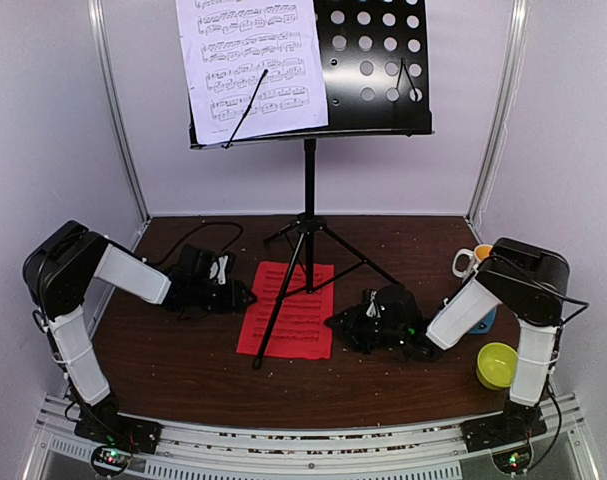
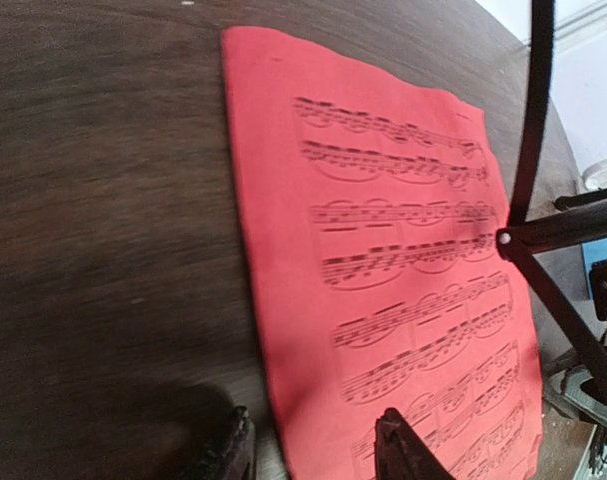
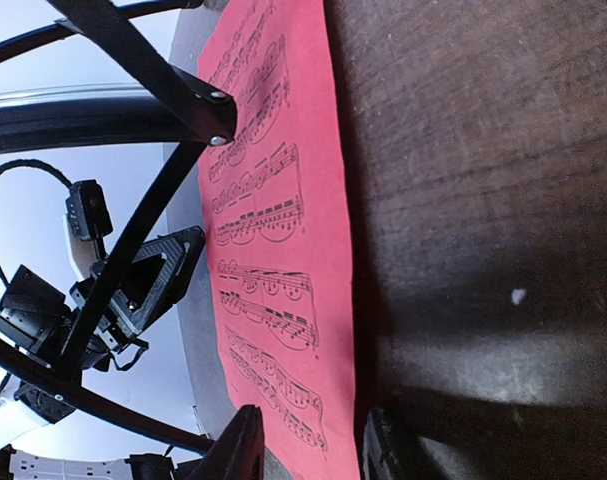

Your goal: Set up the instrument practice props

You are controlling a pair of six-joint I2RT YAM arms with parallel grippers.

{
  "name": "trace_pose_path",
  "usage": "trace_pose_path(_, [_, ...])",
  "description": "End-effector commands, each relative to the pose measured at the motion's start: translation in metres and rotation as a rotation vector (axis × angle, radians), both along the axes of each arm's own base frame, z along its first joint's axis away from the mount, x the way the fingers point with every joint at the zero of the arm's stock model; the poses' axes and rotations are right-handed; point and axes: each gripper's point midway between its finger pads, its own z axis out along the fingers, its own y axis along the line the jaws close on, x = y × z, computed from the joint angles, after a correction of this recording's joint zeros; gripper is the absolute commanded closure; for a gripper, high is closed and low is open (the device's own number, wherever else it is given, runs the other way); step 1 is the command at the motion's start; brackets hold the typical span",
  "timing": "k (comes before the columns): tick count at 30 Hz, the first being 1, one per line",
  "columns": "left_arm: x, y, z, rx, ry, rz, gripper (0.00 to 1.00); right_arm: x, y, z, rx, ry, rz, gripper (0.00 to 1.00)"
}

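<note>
The red sheet (image 1: 313,322) lies flat on the counter (image 1: 183,360) under the stand (image 1: 309,190) legs; the white sheet (image 1: 251,65) rests on the stand; left claw (image 2: 315,440) and right claw (image 3: 308,440), both released, each straddle 1 side edge of the red sheet.

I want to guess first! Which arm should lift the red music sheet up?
Probably right: the right gripper is open astride the red music sheet's edge, on the stand's bare side; a tripod leg crosses the sheet's left side.

Dark wood table (image 1: 183,370): red music sheet (image 1: 308,325) flat centre, music stand (image 1: 309,180) astride; white mug (image 1: 466,262), yellow bowl (image 1: 496,365) right.
</note>
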Motion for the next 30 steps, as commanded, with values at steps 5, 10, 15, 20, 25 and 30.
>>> trace_pose_path(5, [-0.018, -0.037, -0.010, -0.063, 0.041, -0.093, 0.62, 0.001, 0.003, -0.003, -0.016, -0.009, -0.001, 0.70])
trace_pose_path(10, [-0.021, -0.045, 0.001, -0.103, 0.008, -0.127, 0.63, -0.003, -0.008, -0.001, -0.003, -0.022, -0.016, 0.93])
trace_pose_path(15, [-0.019, -0.033, 0.027, -0.071, -0.084, -0.113, 0.58, -0.012, -0.028, 0.009, -0.010, -0.037, -0.005, 1.00])
trace_pose_path(20, [-0.014, -0.005, 0.061, 0.001, -0.198, -0.056, 0.45, -0.026, -0.061, 0.031, -0.033, -0.083, -0.018, 1.00])
trace_pose_path(25, [-0.013, 0.019, 0.119, 0.100, -0.383, -0.017, 0.40, -0.029, -0.082, 0.066, -0.015, -0.158, -0.058, 1.00])
trace_pose_path(30, [-0.033, 0.023, 0.180, 0.102, -0.587, -0.038, 0.38, -0.032, -0.097, 0.106, 0.094, -0.220, -0.134, 1.00])
